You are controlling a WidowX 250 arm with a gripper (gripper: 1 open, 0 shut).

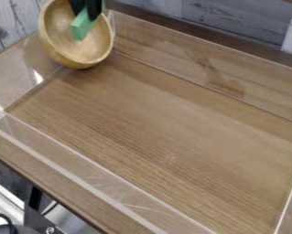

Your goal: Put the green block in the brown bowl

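Where the wooden table (173,119) meets its far left corner, the brown bowl (72,53) rests tilted, its open side turned toward the viewer and its thick rim catching the light. Its lower edge sits on the table surface, close to the clear raised wall (26,91) that borders the table on the left.

Gripper (86,13): only the lower tip is visible at the top edge of the picture (the rest is cut off). It hangs above the bowl's opening. The dark fingers are narrow and clamped on the upper end of the green block (82,26).

Green block: held off the table, hanging below the fingers with its long side roughly upright and leaning slightly. Seen from this camera it lies in front of the bowl's inner hollow, within the outline of the rim. Whether its lower end touches the bowl's inner surface cannot be told from this view.

Table: wood grain runs diagonally across the picture. The clear wall continues along the near edge (135,215) and along the far side, enclosing the work area. A pale plank wall (221,18) stands behind the table.
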